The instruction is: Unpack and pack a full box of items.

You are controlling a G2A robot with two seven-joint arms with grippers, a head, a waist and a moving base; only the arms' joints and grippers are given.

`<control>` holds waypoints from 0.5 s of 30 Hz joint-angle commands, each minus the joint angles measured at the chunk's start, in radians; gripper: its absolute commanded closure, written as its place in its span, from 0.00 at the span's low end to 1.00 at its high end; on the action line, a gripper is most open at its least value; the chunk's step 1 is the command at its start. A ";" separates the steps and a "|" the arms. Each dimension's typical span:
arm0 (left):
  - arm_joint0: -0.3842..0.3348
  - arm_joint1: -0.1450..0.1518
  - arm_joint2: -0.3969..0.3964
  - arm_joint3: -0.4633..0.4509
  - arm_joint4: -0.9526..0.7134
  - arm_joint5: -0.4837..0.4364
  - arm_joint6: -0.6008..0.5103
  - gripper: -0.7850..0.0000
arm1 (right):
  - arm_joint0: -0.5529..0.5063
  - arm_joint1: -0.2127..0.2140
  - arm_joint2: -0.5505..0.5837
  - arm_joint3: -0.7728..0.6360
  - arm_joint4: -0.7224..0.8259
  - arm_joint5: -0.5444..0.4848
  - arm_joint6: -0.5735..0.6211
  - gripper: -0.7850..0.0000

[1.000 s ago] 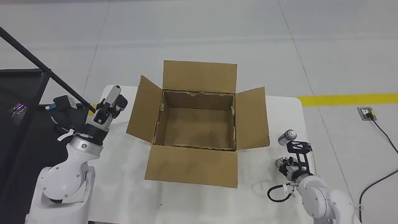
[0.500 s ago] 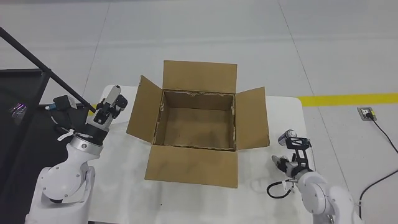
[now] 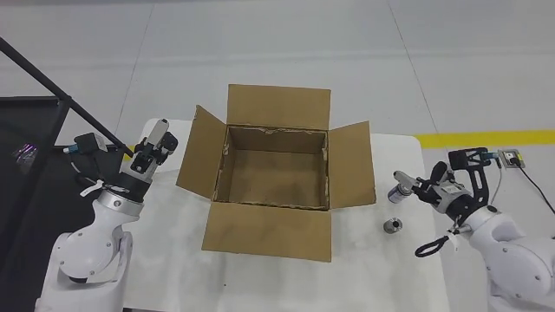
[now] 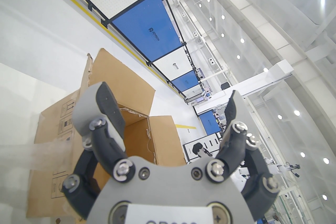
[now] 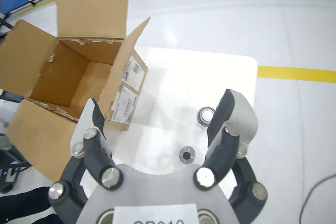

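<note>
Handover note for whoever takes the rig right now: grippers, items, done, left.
Box: flaps open, inside looks empty.
Left gripper: open, empty, beside the box's left flap.
Right gripper: open, empty, over the right end of the table.
One labelled can and a metal part sit on the table right of the box.
Done: unpacking, apparently. Left: pack both items back in.

White table with rounded corners. An open cardboard box stands at its centre, all four flaps spread outward. On the bare tabletop to the box's right, two small items stand close together: a labelled can and a short metal cylinder.
</note>
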 commanded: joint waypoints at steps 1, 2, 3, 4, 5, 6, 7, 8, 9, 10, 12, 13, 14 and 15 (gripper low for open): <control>0.000 0.000 0.000 0.000 0.000 0.000 0.000 0.00 | -0.007 0.000 -0.001 -0.005 -0.008 0.005 -0.005 0.00; 0.000 0.000 0.000 0.000 0.000 0.000 0.000 0.00 | -0.007 0.000 -0.001 -0.005 -0.008 0.005 -0.005 0.00; 0.000 0.000 0.000 0.000 0.000 0.000 0.000 0.00 | -0.007 0.000 -0.001 -0.005 -0.008 0.005 -0.005 0.00; 0.000 0.000 0.000 0.000 0.000 0.000 0.000 0.00 | -0.007 0.000 -0.001 -0.005 -0.008 0.005 -0.005 0.00; 0.000 0.000 0.000 0.000 0.000 0.000 0.000 0.00 | -0.007 0.000 -0.001 -0.005 -0.008 0.005 -0.005 0.00; 0.000 0.000 0.000 0.000 0.000 0.000 0.000 0.00 | -0.007 0.000 -0.001 -0.005 -0.008 0.005 -0.005 0.00; 0.000 0.000 0.000 0.000 0.000 0.000 0.000 0.00 | -0.008 0.000 -0.007 -0.005 -0.005 0.003 -0.006 0.00; 0.000 0.000 0.000 0.000 0.000 0.000 0.000 0.00 | -0.007 -0.001 -0.024 -0.004 0.004 -0.007 -0.005 0.00; 0.000 0.000 0.000 0.000 0.000 0.000 0.000 0.00 | 0.006 -0.001 -0.051 0.007 0.035 -0.029 0.004 0.00; 0.005 0.000 0.006 -0.008 0.005 -0.004 -0.003 0.00 | 0.026 0.000 -0.069 0.032 0.053 -0.031 0.016 0.00; 0.009 0.001 0.014 -0.017 0.027 -0.006 0.003 0.00 | 0.089 0.001 -0.113 0.088 0.085 -0.022 0.059 0.00; 0.008 0.001 0.019 -0.018 0.028 -0.002 0.012 0.00 | 0.125 0.002 -0.134 0.121 0.093 -0.017 0.084 0.00; 0.006 0.001 0.021 -0.018 0.028 0.006 0.024 0.00 | 0.160 0.002 -0.154 0.155 0.099 0.000 0.099 0.00; 0.005 0.000 0.023 -0.017 0.029 0.012 0.037 0.00 | 0.191 0.002 -0.180 0.183 0.096 0.008 0.117 0.00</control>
